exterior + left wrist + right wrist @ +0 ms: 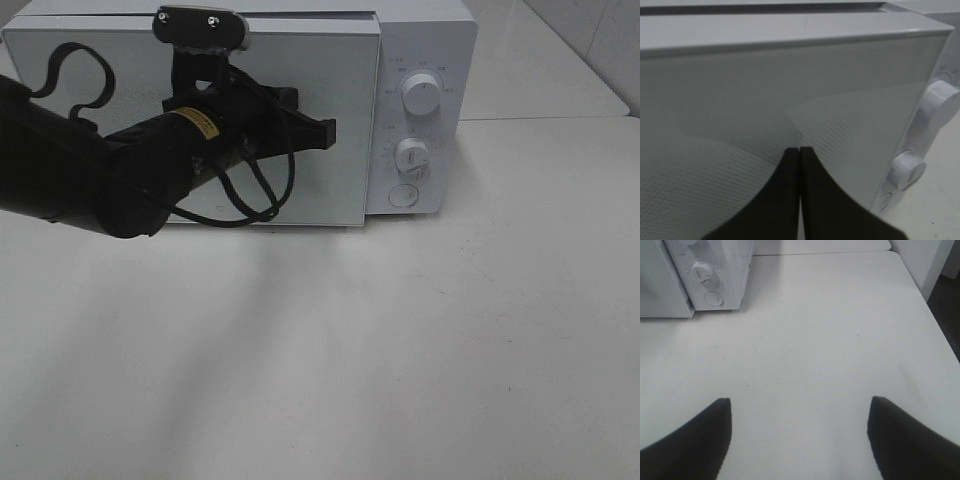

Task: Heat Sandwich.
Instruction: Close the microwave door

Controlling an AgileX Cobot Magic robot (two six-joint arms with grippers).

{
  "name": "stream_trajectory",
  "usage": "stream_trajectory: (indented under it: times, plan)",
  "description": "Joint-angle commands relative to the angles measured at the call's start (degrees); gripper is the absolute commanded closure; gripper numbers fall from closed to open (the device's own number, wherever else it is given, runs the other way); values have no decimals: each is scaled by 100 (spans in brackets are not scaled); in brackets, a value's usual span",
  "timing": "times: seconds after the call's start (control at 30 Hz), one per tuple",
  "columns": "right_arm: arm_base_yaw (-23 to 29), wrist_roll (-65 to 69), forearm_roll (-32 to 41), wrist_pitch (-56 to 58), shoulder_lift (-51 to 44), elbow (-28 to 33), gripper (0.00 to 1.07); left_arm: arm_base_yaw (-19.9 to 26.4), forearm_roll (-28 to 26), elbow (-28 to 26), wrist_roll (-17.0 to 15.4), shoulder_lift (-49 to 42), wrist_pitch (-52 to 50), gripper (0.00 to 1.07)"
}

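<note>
Left fingers (pixel 782 200) meet, empty, at the microwave door (pixel 740 95); right fingers (pixel 695 440) gape wide above the table (pixel 815 340).

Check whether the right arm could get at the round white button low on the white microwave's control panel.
Probably yes. The right gripper hangs open over the white table, nothing lies between it and the round button, and the shut left gripper is at the microwave door, off the panel.
</note>
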Motion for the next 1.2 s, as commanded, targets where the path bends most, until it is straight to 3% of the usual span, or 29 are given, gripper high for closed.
stream_trajectory:
  times: [0.03,0.33,0.57,0.9,1.2]
  plan:
    - [-40,-29,17,-92,-155,11,36,-6,-63,-309,23,149,34,107]
    - [-40,-29,17,-92,-155,11,36,-6,-109,-1037,269,527,332,107]
    - [-40,-29,17,-92,-155,11,36,-6,-413,-1467,281,768,573,107]
    - [-40,-29,17,-92,-155,11,36,-34,-435,-1346,321,625,699,107]
    - [-40,-11,11,-92,-155,11,36,-34,-361,-894,315,11,1650,107]
